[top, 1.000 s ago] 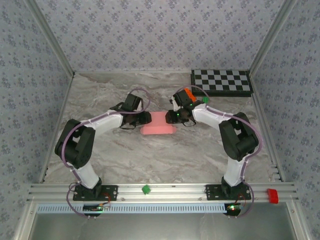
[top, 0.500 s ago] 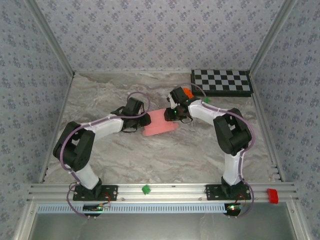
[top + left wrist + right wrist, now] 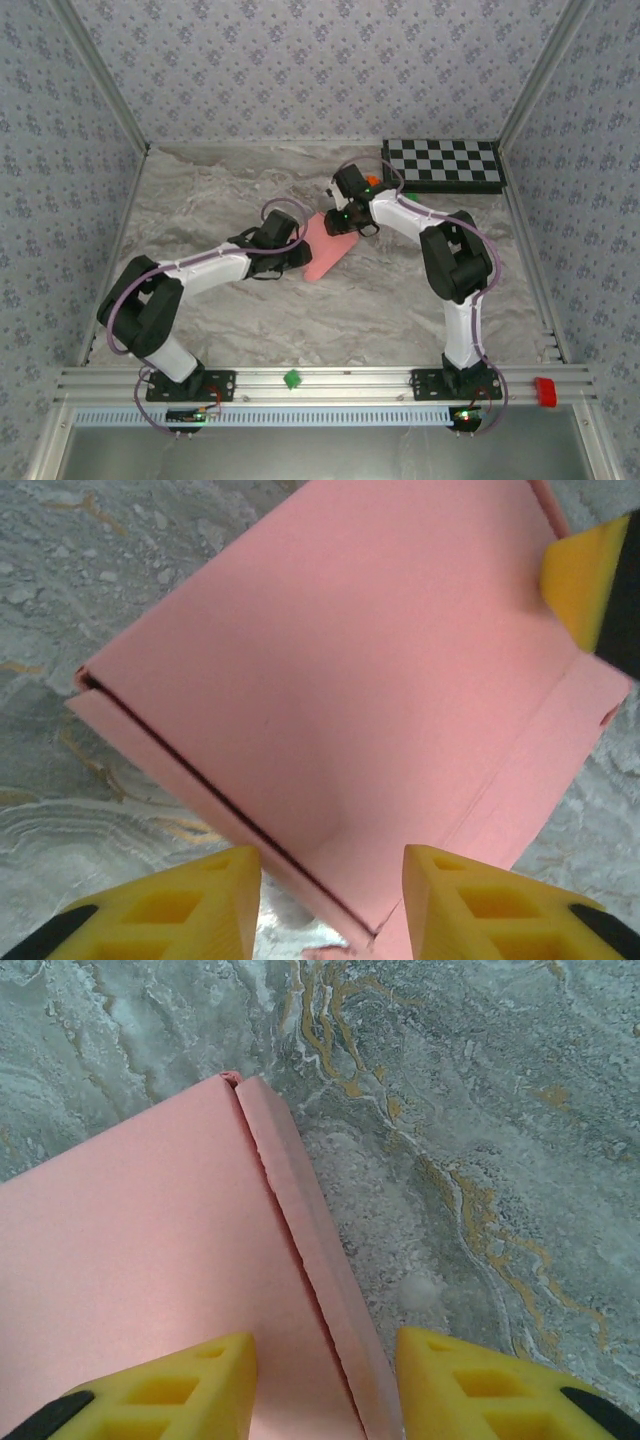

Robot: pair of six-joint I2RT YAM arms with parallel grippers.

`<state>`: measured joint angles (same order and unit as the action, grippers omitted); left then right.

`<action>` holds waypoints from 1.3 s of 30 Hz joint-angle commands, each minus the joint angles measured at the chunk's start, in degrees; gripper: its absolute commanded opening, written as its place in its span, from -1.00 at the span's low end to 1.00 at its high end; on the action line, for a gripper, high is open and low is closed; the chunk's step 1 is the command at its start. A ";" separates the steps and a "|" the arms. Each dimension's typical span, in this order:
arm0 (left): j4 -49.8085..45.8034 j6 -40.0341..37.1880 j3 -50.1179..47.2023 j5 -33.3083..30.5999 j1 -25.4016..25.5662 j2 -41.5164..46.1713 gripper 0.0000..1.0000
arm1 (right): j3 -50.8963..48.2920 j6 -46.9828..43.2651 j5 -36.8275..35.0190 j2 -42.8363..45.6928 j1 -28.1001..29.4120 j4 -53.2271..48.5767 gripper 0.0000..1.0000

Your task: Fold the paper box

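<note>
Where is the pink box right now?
In the top view the paper box lies mid-table between the left hand and the right hand, left of the checkerboard.

Lab test booth — aluminium rail (image 3: 350, 378), checkerboard (image 3: 442, 163), wallpapered walls (image 3: 320, 70).

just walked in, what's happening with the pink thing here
Two robot arms are working on a pink paper box that lies slanted on the marble table. The left gripper sits at one corner of it and the right gripper at an edge on the far side. Both have their jaws apart.
</note>
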<state>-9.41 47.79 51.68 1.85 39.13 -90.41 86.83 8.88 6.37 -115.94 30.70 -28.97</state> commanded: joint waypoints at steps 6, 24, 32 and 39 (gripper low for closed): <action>-12.90 -9.47 7.67 -7.26 -1.28 5.01 0.11 | -0.09 2.05 -0.29 6.37 -3.43 -2.41 -0.09; -6.49 -38.07 20.18 17.46 -13.08 -13.21 0.37 | -40.31 14.02 2.88 38.73 -9.35 12.45 -0.10; -6.52 -37.39 21.67 20.54 -13.13 -18.39 0.37 | -50.14 18.52 1.40 49.21 -9.08 16.27 -0.08; -3.74 -33.21 17.11 22.57 -12.95 -16.44 0.29 | -51.28 17.68 3.25 48.14 -9.20 17.40 -0.06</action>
<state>-14.74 12.73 70.78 21.82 26.24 -108.40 36.25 25.78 8.86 -67.13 21.65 -13.32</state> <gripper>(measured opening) 0.651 0.470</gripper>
